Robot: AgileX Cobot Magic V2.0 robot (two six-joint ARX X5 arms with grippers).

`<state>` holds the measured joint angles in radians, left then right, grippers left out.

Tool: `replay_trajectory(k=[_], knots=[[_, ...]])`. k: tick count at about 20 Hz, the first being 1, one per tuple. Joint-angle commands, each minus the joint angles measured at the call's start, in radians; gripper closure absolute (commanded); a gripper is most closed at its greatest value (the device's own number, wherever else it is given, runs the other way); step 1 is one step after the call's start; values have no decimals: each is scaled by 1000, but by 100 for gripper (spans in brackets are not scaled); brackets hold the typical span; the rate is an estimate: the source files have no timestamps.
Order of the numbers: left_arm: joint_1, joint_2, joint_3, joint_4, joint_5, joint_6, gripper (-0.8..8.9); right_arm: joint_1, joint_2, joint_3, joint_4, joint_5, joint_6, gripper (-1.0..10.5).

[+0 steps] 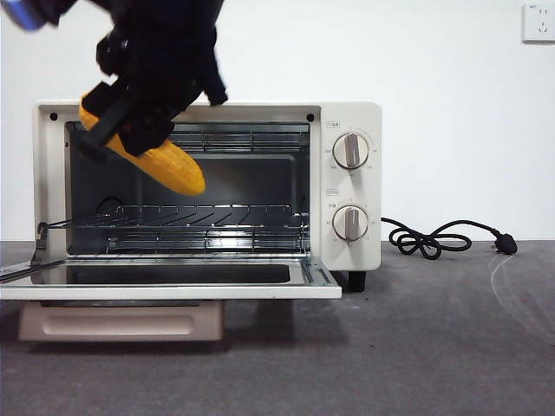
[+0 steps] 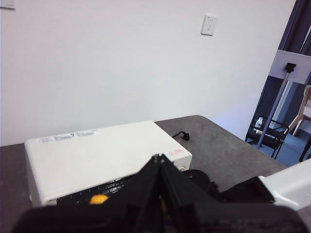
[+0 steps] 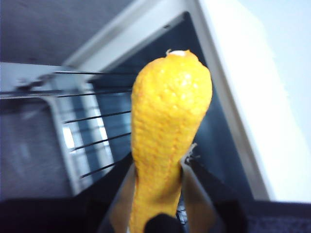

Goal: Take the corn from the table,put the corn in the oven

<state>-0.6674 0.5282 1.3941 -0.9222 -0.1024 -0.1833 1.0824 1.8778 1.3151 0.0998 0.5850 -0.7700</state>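
We see the right gripper (image 1: 130,121) clamped on the corn (image 1: 165,165), holding it tilted in the air at the upper left of the open oven (image 1: 347,117) mouth, above the wire rack (image 1: 186,221). The left gripper (image 2: 160,194) waits above the oven's top; we cannot tell how its jaws stand.

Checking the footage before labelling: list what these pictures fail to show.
- Front view: the black right hand covers the yellow-orange bumpy corn cob's upper end.
- Left wrist view: the black left hand hides the cream-white boxy oven's opening.
- Right wrist view: blurred wire rack.
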Motion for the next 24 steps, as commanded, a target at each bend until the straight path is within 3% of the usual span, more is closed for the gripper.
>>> replay_trajectory(k=[1,11,19,24], knots=[[-2,-3,1,-5,-3,12,819,3,44,12,62,54,-34,959],[-2,-3,1,-5,-3,13,819,-31,122,24,118,132,-77,959],[-2,-3,1,-5,-3,23,819,-70,128,24,100,129,-75,927],[-2,-3,1,-6,-3,23,819,-77,128,24,31,83,-40,703]])
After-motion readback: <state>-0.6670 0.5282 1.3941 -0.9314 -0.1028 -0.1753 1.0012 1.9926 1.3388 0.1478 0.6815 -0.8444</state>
